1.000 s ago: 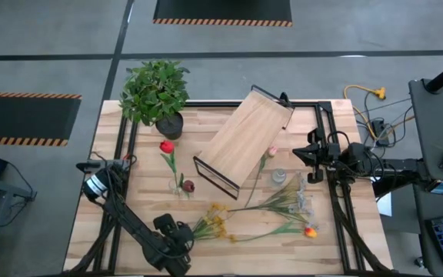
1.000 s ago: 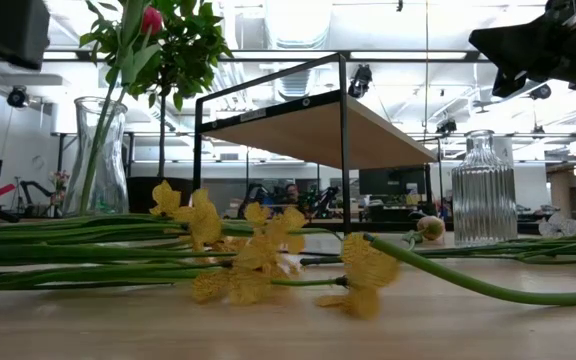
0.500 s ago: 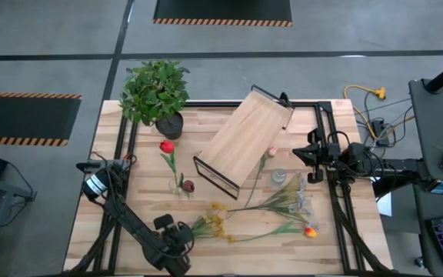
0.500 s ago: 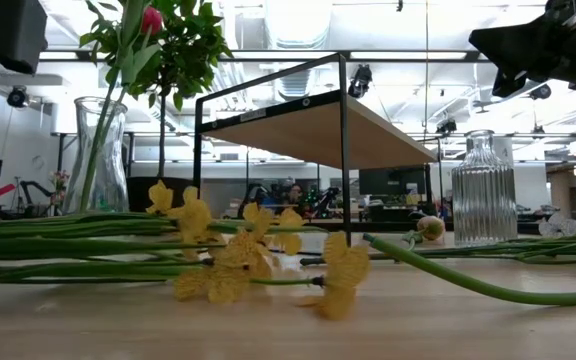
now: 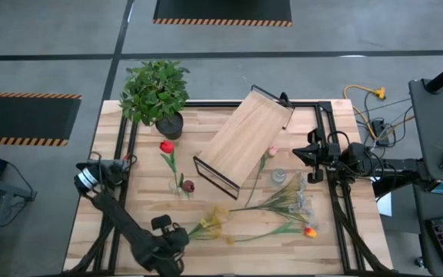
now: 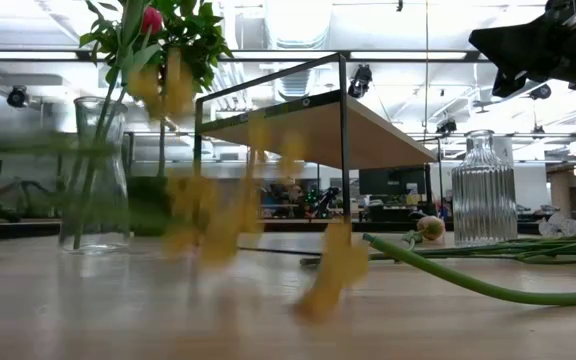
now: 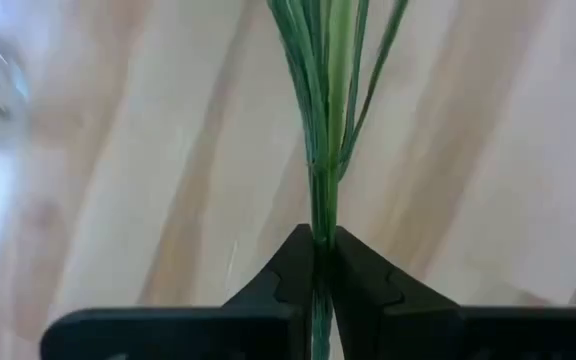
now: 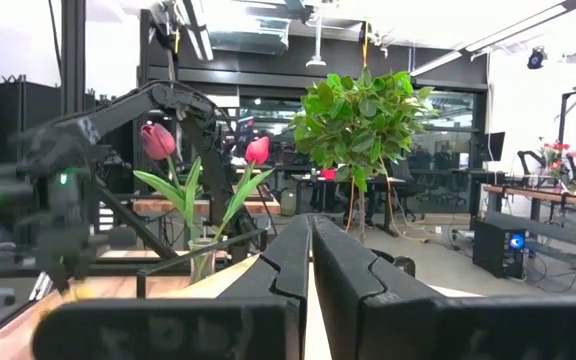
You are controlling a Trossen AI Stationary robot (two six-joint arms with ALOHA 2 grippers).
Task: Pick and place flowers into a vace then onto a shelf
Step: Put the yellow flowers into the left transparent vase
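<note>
The left gripper [image 5: 177,235], near the table's front edge, is clamped on the thin green stems of the yellow-blossomed flowers [image 5: 212,221], its two dark fingers [image 7: 290,275] pressed together around the bunch. A second ago those blossoms lay flat on the boards; now they are off the wood and streak upward in the low view [image 6: 203,215], so the lift has begun and the bunch probably heads next for the clear glass vase with two red tulips [image 5: 180,185], which stands beyond the gripper, towards the table's middle. To the right of the left gripper, the remaining loose green-stemmed flowers [image 5: 283,204] lie where they were, and past them sits the pale wood shelf on its thin black frame [image 5: 244,138], unmoved. Farther right, the right gripper [image 5: 298,155] waits above the table beside a ribbed clear glass bottle [image 5: 278,178], fingers shut on nothing. The surface is a planked wooden tabletop [image 5: 98,215]; behind it the room shows a bushy green potted plant [image 5: 154,91], desks and ceiling lights.
</note>
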